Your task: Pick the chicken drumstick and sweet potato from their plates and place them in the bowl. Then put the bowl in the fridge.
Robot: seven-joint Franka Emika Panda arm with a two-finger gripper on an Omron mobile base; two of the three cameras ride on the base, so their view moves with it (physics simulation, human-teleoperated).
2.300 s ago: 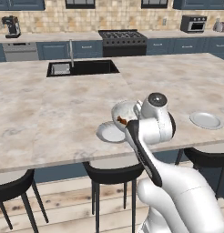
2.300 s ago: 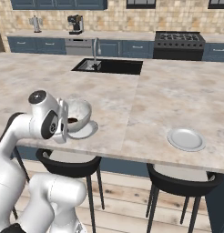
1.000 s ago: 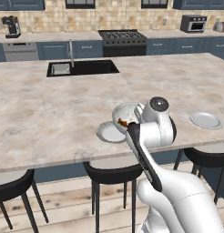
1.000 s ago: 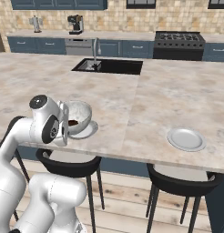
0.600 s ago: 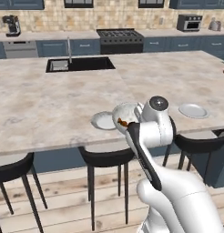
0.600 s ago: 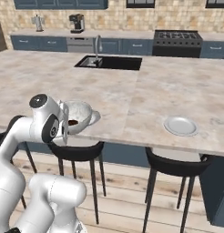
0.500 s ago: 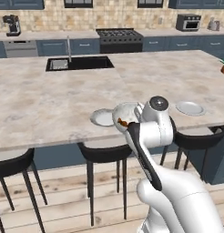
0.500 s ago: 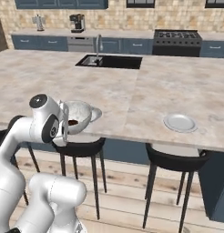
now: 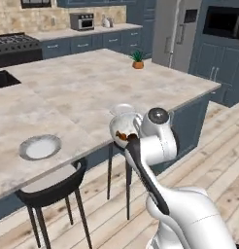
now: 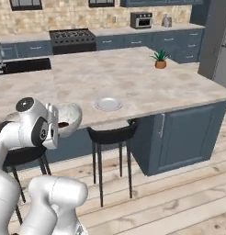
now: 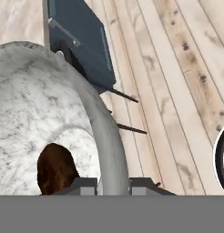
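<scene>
A: Hand view first: the tool is clenched on the rim of the bowl, one dark finger tip on each side of the white wall. Inside the bowl lies a brown piece of food; I cannot tell whether it is the drumstick or the sweet potato. Below it there is wooden floor, not tabletop.

B: So the bowl is off the tabletop?

A: Yes. In the left base view the bowl hangs in the air at the arm's wrist, just past the near edge of the tabletop, with something brown and orange showing inside. In the right base view the bowl sits beside the white wrist, in front of that same near edge.

B: And the plates?

A: One plate lies close to the near edge of the tabletop, toward its left end in the left base view. The other plate lies near the near edge too, well apart from the first. Both look bare.

B: The fridge?

A: A tall grey fridge stands beyond the far right corner of the tabletop, its doors shut. A small potted plant stands near that far right corner. Dark stools stand under the near edge.
</scene>
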